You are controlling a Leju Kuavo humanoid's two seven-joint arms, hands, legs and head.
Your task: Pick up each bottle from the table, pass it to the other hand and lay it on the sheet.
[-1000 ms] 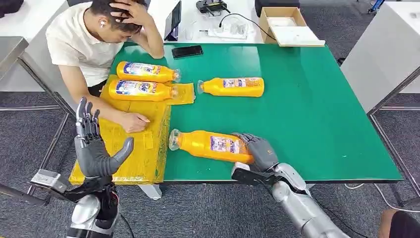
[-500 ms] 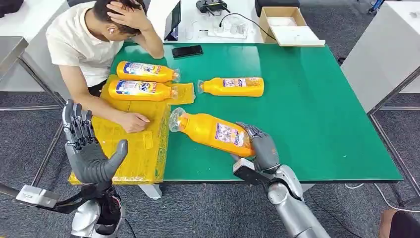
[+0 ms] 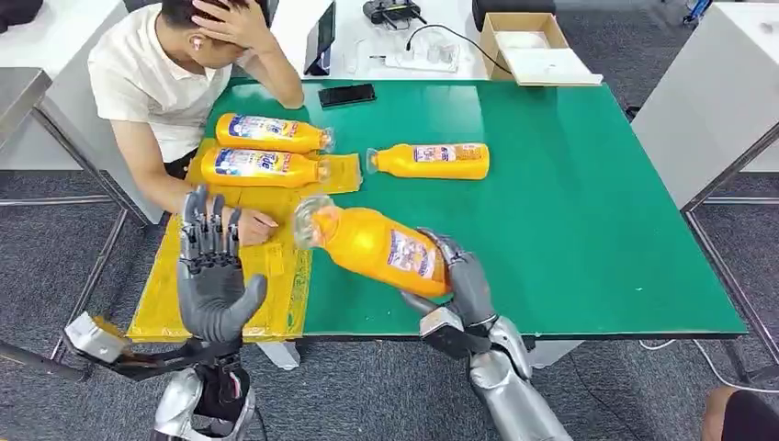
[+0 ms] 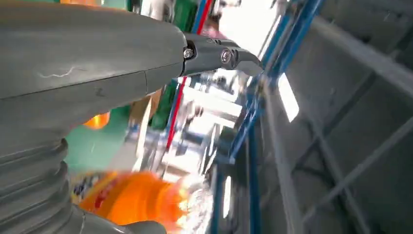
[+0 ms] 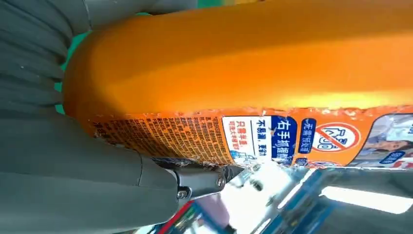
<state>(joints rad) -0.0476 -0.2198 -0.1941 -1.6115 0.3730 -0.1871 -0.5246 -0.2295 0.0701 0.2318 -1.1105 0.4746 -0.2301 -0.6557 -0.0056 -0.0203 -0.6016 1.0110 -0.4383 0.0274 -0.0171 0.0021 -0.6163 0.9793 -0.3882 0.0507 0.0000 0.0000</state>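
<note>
Right hand (image 3: pixel 464 285): I hold the orange bottle (image 3: pixel 377 246) by its base end, fingers wrapped round the body; the right wrist view shows my thumb (image 5: pixel 73 190) and fingers pressed against its label.
Bottle in hand: lifted off the green bench (image 3: pixel 570 211), tilted, clear cap end pointing toward my left side, over the right edge of the yellow sheet (image 3: pixel 266 285).
Left hand (image 3: pixel 213 280): raised upright in front of the sheet, fingers spread wide, palm turned toward the bottle, holding nothing and not touching it.
Other bottles: two bottles (image 3: pixel 266 152) lie side by side at the far end of the sheet; one bottle (image 3: pixel 432 160) lies on the bench to the right of them, not yet moved.
Person: a seated person leans at the far left corner, with a hand (image 3: pixel 250 225) resting on the sheet, right between my left hand and the cap end.
Step, as I judge it: the hand-over to my left hand is about to happen.
Risk, grip: I hold near one end, so the long free end could sag or twist out as the left hand closes.
Risk, timing: letting go before the left hand has closed would drop the bottle on the sheet edge, from where it might roll.
Risk, person: their hand sits close to my path; I could knock it.
</note>
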